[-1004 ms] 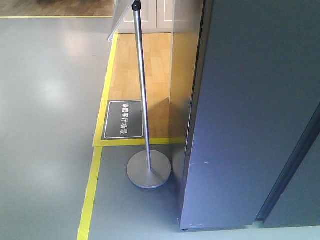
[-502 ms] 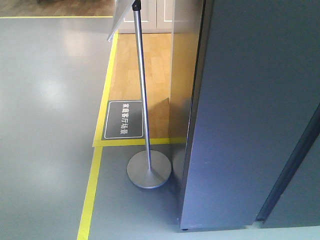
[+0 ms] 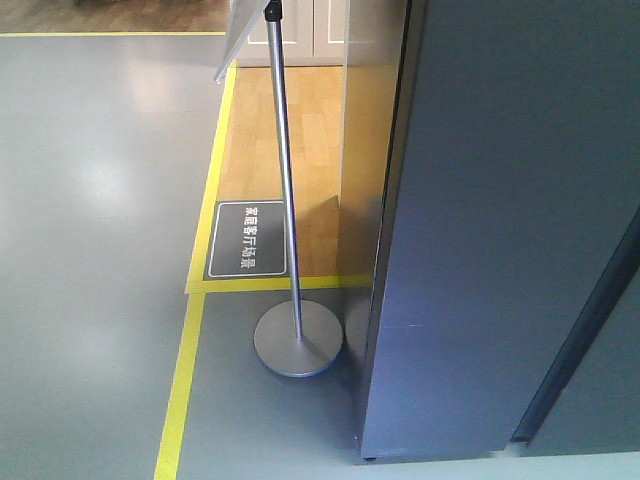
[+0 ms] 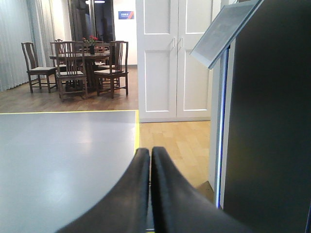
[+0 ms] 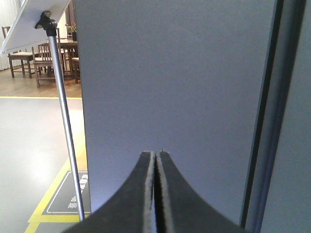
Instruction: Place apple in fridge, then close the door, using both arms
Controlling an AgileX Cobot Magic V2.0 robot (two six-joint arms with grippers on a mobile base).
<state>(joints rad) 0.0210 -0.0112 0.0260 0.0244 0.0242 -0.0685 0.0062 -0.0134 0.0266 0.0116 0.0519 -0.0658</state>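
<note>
Front view: the fridge (image 3: 500,230) fills the right side, a tall dark grey slab standing on the grey floor (image 3: 90,250), and no apple shows in any view, so where it is can't be told. The door's (image 3: 600,390) grey face sits at far right past a dark vertical gap; from here it reads as nearly flush, though whether it is fully shut can't be told. Just left of the fridge stands a sign stand (image 3: 290,250), its thin metal pole rising from a round base, the tilted board at top. A dark floor sign (image 3: 247,240) with white characters lies behind the pole, boxed by yellow tape (image 3: 185,380) on the wood strip. The left gripper (image 4: 149,151) has its black fingers pressed together, nothing between them, pointing past the fridge's edge toward white cabinet doors (image 4: 175,58) and a distant dining table with chairs (image 4: 82,63). The right gripper (image 5: 156,153) is likewise closed and empty, its tips aimed at the fridge's grey face, close to it.
</note>
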